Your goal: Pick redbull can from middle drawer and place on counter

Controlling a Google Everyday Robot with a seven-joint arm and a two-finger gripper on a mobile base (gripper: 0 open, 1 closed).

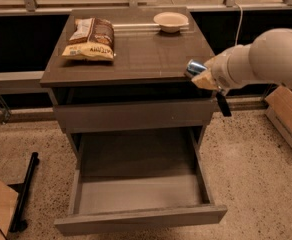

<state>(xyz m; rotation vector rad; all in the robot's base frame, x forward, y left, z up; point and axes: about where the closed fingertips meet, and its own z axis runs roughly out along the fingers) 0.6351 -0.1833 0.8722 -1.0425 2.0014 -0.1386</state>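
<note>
The small slim silver-and-blue metal redbull can [194,67] is in the air at the right side of the cabinet, at the height of the top slab and just beside its right front corner. It lies nearly on its side, with the shiny end turned toward the slab. The pale two-finger gripper [204,77] is clamped on the redbull can, because the can hangs there with nothing under it. The thick white arm [266,56] reaches in from the right.

I judge the can is held at the side so that it can go over the edge of the flat, glossy grey-brown counter [146,54] without touching the overhang. The wide shallow grey-brown drawer [141,196] below is pulled far out, and its lighter floor shows no object, so the picking part seems done and the placing remains.

The right half and the front of the counter have open room for the can. The yellow-brown chip bag [90,38] lies at the back left, well apart from the gripper. The small round cream bowl [171,21] stands at the back edge, right of the middle, nearer to the way of the arm. The plain upper drawer front [136,115] is closed under the slab. A brown cardboard box [288,116] sits on the speckled beige floor [256,174] at the right, below the arm
</note>
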